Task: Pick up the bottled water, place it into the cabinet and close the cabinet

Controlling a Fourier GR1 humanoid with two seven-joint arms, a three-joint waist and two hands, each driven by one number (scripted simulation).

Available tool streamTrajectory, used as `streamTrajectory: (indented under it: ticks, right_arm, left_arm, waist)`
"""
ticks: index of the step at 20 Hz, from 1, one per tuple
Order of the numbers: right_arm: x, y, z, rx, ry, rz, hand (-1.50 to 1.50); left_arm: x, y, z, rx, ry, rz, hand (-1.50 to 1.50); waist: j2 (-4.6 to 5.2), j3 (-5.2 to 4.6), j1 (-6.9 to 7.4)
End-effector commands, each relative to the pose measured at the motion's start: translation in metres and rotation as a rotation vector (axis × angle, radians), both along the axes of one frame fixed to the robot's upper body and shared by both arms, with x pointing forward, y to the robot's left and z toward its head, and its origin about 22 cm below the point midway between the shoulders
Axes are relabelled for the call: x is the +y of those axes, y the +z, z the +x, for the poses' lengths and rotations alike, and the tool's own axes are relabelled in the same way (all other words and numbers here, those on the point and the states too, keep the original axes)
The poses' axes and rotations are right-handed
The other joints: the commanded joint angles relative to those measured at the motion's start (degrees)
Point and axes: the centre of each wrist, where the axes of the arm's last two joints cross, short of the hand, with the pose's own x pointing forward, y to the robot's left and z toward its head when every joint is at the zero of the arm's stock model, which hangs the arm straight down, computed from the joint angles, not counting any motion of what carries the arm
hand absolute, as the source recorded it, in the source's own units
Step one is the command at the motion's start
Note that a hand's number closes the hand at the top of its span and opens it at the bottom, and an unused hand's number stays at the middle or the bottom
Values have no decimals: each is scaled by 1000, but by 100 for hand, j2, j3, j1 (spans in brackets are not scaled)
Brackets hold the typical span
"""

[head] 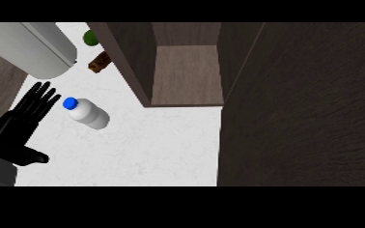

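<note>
Head view, left to right. Your left robot hand point(25, 125) sits at the left edge over the desk point(157, 145): fingers straight and spread, pointing up and a bit right, thumb sticking out low toward the right. It has hold of nothing. The right robot hand doesn't show anywhere, so you get no read on it.

Above the left robot hand, top-left corner, there's a big pale grey cylinder point(43, 48), tilted, cut off by the frame edge. Can't tell what it is.

Just right of the fingertips is the water bottle point(87, 113): white body, blue cap point(70, 103). It's on the white desk, cap end toward the upper left, near the fingers. Bottle and fingertips are close but apart, with a sliver of desk between them.

Up and right of the bottle, against the cabinet's left wall, you'll see a small brown thing point(100, 62) and behind it a green round thing point(91, 37), both partly hidden. Too small to name.

Then the cabinet point(187, 72): dark wood, standing open, inside floor bare and lighter brown. The bottle is outside it, well left of the opening.

Far right, a wide dark wood panel point(292, 111) fills the frame top to bottom. It looks like the open cabinet door, but you can't confirm that from this angle.
</note>
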Motion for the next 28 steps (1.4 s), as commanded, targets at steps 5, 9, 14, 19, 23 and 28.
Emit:
streamTrajectory:
  ticks: [5, 9, 14, 19, 23, 28]
  right_arm:
    - [-7, 13, -5, -10, 19, 7, -150]
    - [-8, -1, -9, -5, 19, 8, -150]
    - [-5, 4, -13, -10, 31, 4, -150]
    - [5, -1, -7, -1, 33, 18, -150]
    - [-3, -10, -4, -20, 22, -10, -150]
    - [-4, -2, -11, -11, 35, -5, -150]
  left_arm:
    - [7, -39, 7, 96, 28, -33, -150]
    - [3, -55, 6, 125, 52, -58, -150]
    - [-21, -67, 18, 180, 31, -91, -150]
    - [-19, -74, 10, 157, 29, -93, -150]
    - [-34, -78, 16, 146, -5, -98, -150]
    - [-38, -70, 31, 159, 15, -117, -150]
  waist:
    - [25, -8, -46]
    - [22, -8, -64]
    - [42, -16, -136]
    - [61, -23, -143]
    - [50, -18, -125]
    - [67, -24, -190]
